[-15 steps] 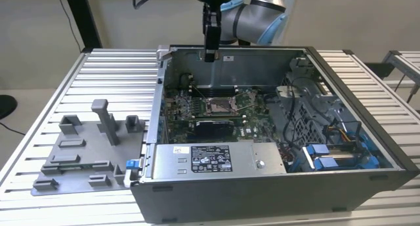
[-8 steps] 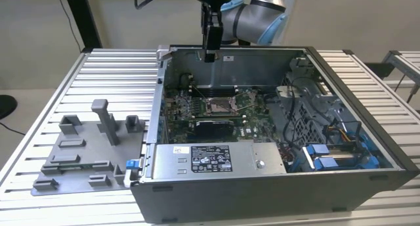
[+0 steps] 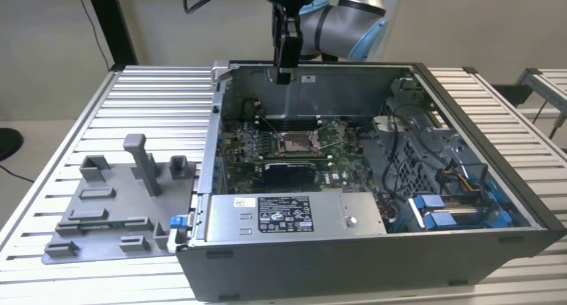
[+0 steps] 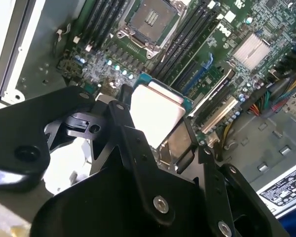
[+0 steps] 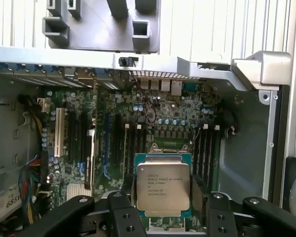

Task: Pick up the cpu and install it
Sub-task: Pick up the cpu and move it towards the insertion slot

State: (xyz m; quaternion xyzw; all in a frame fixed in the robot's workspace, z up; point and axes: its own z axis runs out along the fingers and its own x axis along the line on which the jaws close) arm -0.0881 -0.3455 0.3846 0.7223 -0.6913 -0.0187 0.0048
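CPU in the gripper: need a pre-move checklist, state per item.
1. The cpu clamped between the fingers of the gripper: ok, seen in both wrist views.
2. Metal top faces up toward the first wrist camera, chip looks level in the grip: ok.
3. Socket open with its pin field exposed: ok.
4. No cable or loose part lying across the socket: ok in the second wrist view.
5. Cpu centred over the socket: cannot tell; in the exterior view the gripper hangs about level with the computer case's upper rim.
6. Corner orientation matches the socket: cannot tell.
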